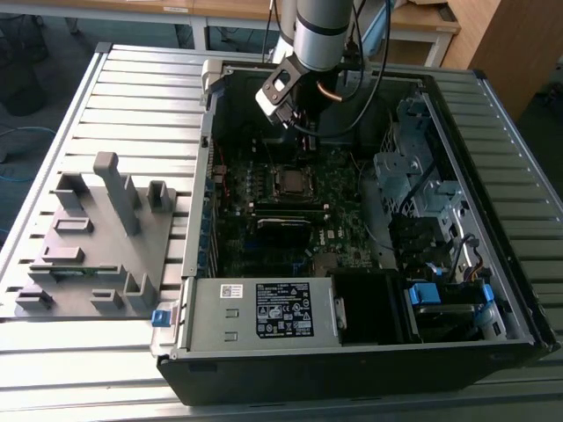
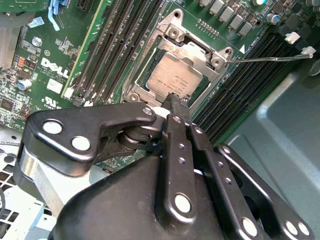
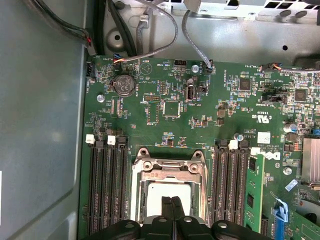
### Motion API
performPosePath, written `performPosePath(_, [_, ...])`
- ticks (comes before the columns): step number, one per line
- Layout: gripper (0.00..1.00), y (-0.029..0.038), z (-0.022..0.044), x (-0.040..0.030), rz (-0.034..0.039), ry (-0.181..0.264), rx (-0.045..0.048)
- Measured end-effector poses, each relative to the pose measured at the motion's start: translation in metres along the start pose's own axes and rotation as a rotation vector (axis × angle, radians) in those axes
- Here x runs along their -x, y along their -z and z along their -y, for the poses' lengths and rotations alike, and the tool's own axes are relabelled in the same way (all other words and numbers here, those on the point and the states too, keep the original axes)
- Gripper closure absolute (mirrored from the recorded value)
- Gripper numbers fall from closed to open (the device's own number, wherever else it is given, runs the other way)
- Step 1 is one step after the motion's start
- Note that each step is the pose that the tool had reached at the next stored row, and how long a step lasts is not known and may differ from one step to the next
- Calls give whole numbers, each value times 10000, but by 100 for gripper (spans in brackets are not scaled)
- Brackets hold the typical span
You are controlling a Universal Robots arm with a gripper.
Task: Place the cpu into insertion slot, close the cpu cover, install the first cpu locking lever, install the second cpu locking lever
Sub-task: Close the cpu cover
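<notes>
no gap between the fingertips [image 3: 167, 212] of the gripper [image 2: 173, 100]: pressed together, pinching nothing. hangs tip-down over one edge of the cpu cover [image 2: 200, 60]; contact impossible to tell. cpu [image 2: 172, 75] seated in the insertion slot [image 2: 176, 31], dull silver top up, framed by the cover lying flat around it. thin locking lever [image 2: 265, 58] sticking out from a socket corner, long axis running away across the black memory slots [image 2: 250, 85].
</notes>
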State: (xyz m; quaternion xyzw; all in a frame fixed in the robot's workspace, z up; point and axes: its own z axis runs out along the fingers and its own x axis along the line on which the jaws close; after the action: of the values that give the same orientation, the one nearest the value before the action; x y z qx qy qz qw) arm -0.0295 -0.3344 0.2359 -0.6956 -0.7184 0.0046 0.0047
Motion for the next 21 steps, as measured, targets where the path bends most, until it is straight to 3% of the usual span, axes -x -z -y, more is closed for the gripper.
performPosePath(5, [90,0,0,0,1,50,0])
performPosePath(14, [90,0,0,0,10,825,-1])
performPosePath(21, [90,0,0,0,11,861,-1])
